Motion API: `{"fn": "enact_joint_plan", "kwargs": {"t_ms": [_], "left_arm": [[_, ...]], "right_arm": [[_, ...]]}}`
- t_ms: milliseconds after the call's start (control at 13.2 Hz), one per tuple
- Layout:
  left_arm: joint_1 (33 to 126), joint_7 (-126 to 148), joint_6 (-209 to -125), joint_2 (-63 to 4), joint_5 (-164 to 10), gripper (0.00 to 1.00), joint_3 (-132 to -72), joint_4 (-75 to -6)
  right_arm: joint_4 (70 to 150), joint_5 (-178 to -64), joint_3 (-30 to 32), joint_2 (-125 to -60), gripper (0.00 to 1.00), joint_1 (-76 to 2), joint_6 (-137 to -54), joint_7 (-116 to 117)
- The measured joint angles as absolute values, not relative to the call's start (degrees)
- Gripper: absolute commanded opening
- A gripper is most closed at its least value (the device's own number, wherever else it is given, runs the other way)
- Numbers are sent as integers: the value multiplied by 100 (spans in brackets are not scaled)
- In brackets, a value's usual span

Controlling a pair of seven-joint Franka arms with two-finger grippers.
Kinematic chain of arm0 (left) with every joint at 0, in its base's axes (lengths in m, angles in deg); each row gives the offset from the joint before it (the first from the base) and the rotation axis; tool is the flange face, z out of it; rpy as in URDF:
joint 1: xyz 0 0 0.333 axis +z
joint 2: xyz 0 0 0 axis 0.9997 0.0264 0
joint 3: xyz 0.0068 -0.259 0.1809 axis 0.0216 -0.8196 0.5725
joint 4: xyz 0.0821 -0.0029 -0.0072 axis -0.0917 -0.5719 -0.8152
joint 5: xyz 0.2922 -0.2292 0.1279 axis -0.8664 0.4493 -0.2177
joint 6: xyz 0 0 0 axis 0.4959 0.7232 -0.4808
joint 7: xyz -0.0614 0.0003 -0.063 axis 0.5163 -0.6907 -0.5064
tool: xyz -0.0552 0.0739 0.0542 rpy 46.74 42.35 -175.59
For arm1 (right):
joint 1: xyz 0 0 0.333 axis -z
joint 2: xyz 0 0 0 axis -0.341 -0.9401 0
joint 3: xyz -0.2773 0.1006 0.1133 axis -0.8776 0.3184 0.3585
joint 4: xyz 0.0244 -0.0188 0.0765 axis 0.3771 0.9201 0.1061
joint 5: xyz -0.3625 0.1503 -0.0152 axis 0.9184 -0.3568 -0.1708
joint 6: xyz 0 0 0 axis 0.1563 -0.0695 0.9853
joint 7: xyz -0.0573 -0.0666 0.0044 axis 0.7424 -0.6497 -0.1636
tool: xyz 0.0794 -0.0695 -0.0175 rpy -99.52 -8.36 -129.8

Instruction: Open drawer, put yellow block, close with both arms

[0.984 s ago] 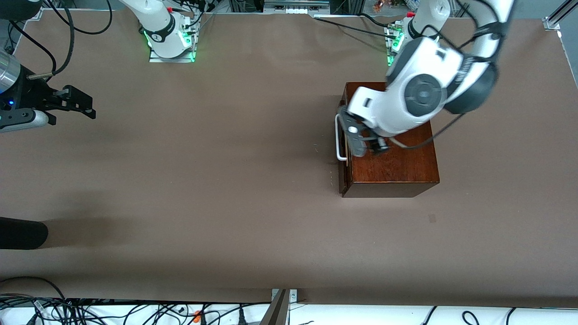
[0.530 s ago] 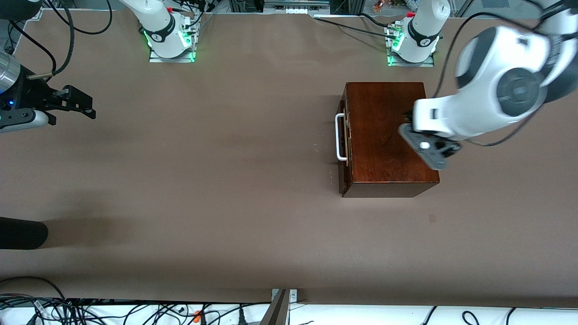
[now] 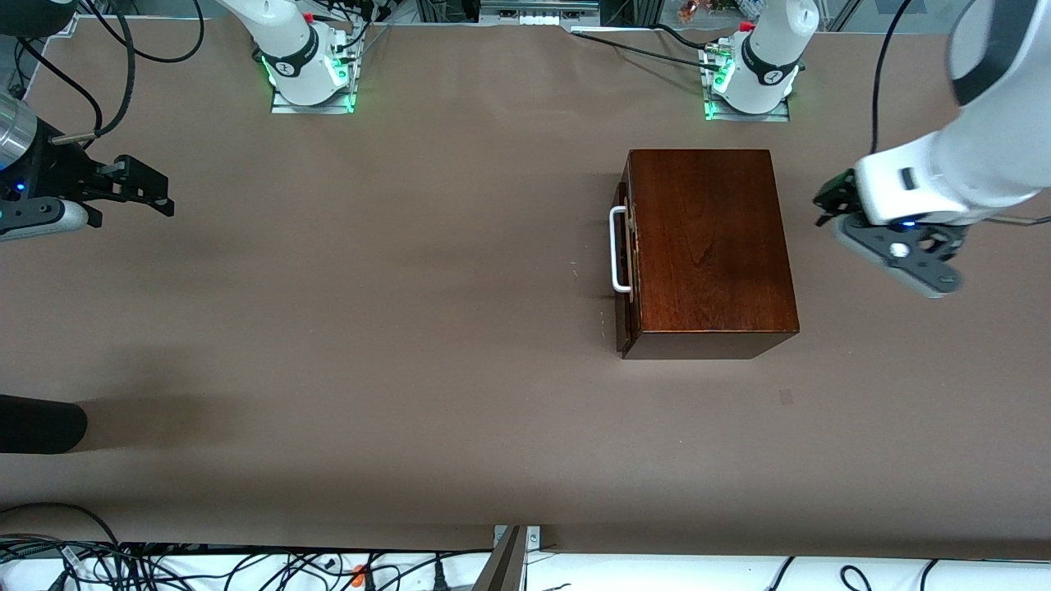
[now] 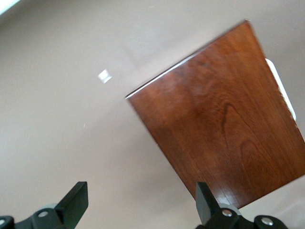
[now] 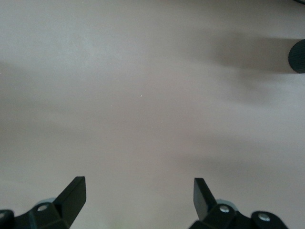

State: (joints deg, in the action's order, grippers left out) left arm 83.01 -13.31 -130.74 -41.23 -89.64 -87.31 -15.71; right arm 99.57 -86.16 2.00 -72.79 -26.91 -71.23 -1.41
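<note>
The glossy reddish-brown wooden box stands on the table near the left arm's base. Its drawer is pushed in, with the dark front close against the box and the white loop handle facing the right arm's end. The yellow block is out of view. My left gripper hangs over bare table beside the box, toward the left arm's end. It is open with nothing between its fingers, and the box top shows ahead of it. My right gripper waits open and empty over the table's right-arm end.
A black rounded object pokes in at the table's edge on the right arm's end, also seen as a dark shape in the right wrist view. Cables lie along the edge nearest the front camera. The brown table spreads wide between the arms.
The left arm has swung from over the box's handle end, across the box top, to the table beside it toward its own end. The right arm has not moved.
</note>
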Motion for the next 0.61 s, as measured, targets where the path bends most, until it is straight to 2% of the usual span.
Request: {"fn": "enact_joint_plan", "kwargs": {"t_ms": [379,606], "left_arm": [[8494,-175,-13171,-4140,-8937,100,-8565,-1643],[8492,-125,-14310,-4736,-8542,100,-8119,-2671]], "right_arm": [[9957,-8616,200,-7279,100,-2691,-7123,-141],[9957,-8616,199,-7279,100,-2691,-7123,-141]]}}
